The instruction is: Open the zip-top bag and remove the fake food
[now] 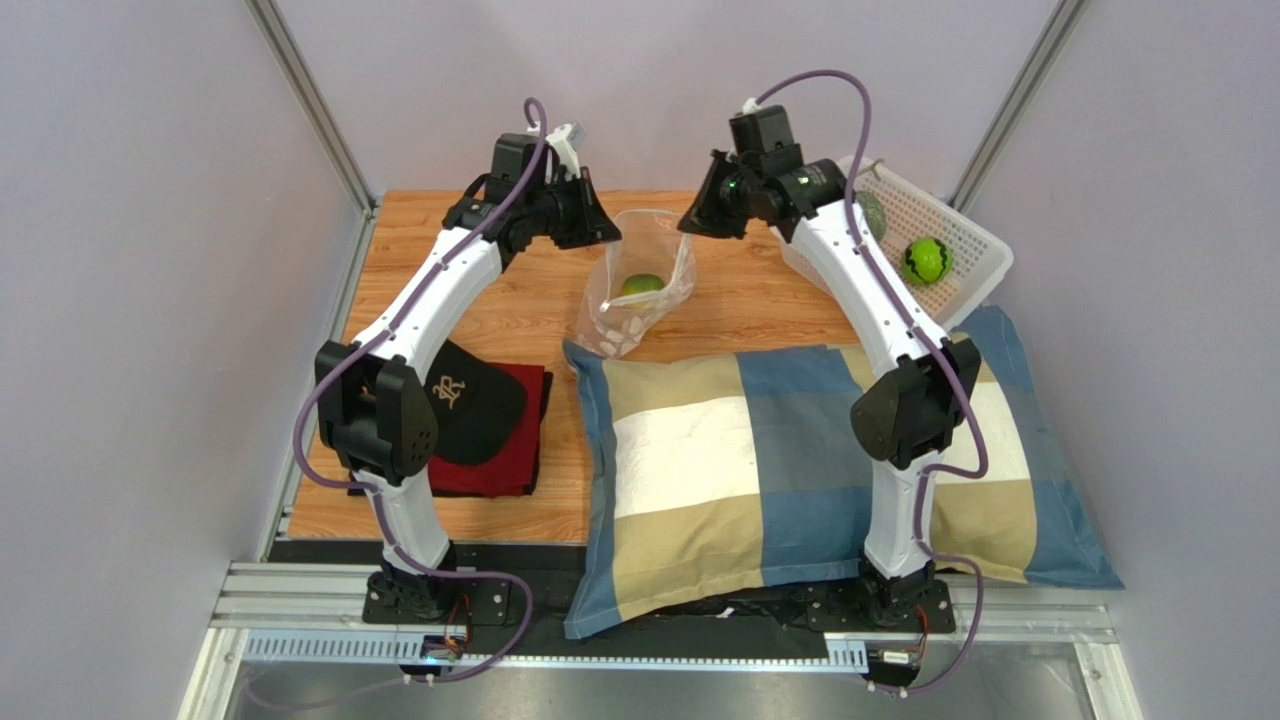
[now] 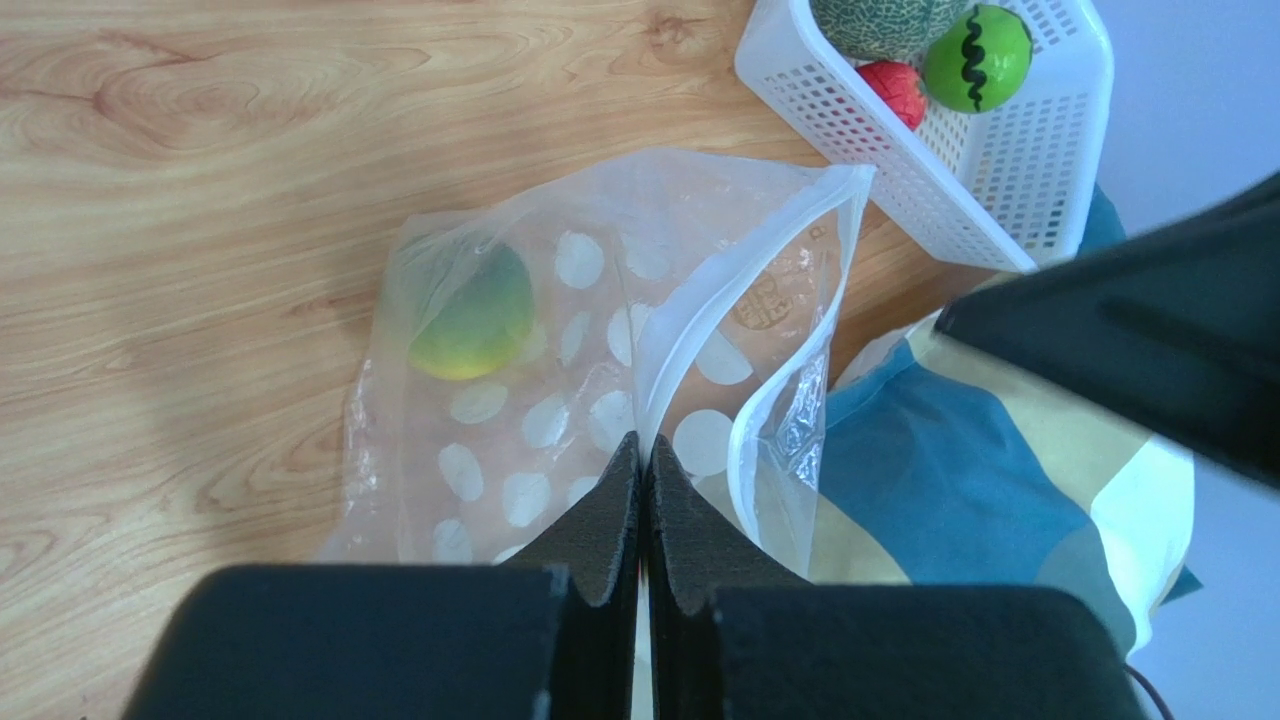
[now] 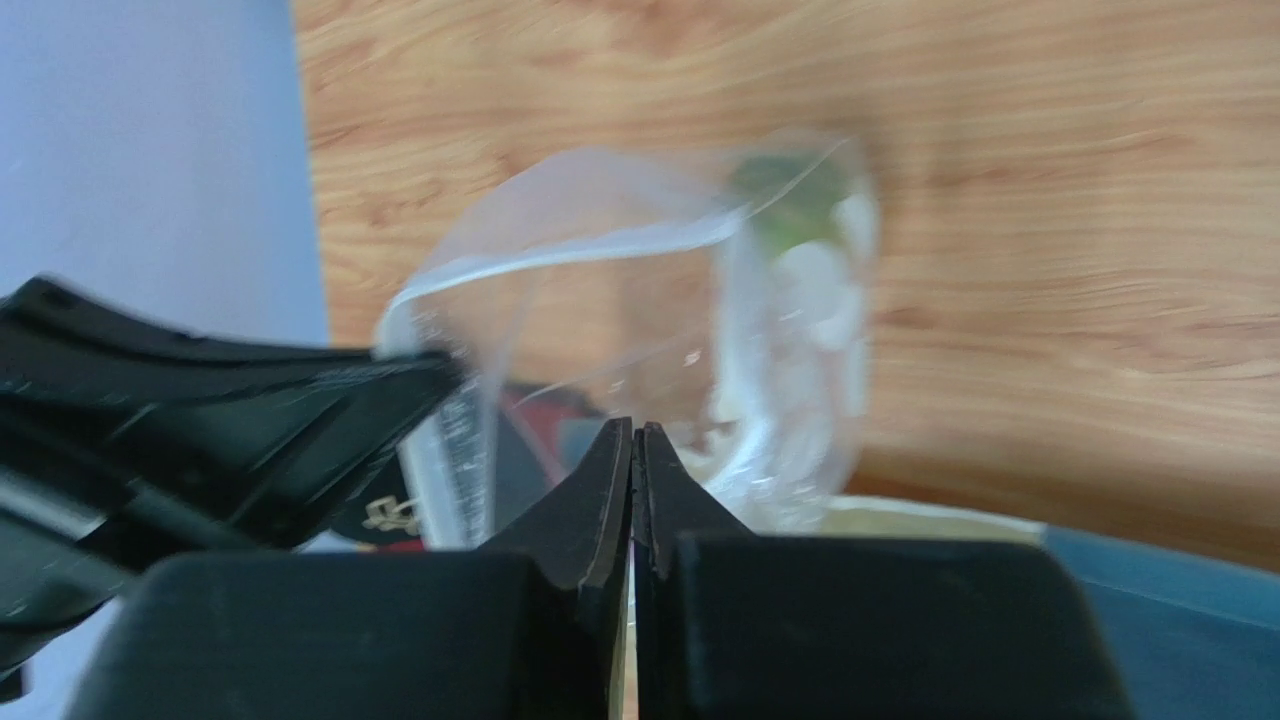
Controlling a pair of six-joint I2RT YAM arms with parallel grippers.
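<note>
Clear plastic with white dots, the zip-top bag (image 1: 661, 248) stands at the far middle of the wooden table (image 1: 759, 293), with its mouth open and its lower end at the far edge of a checked pillow (image 1: 751, 450). Inside it lies one green-yellow toy fruit (image 2: 473, 315). The left gripper (image 2: 643, 450) pinches the rim of the bag between its pressed fingers. The right gripper (image 3: 633, 435) has its fingers pressed together at the right side of the mouth; whether plastic is caught between them I cannot tell. At the far right a white basket (image 1: 962, 240) holds a melon, a red piece and a green ball (image 1: 927, 260). On the left lies a black cap (image 1: 466, 398) on a red cloth (image 1: 519, 450). Pale grey walls close the table in. Both arms reach far and bend inward toward the bag.
</note>
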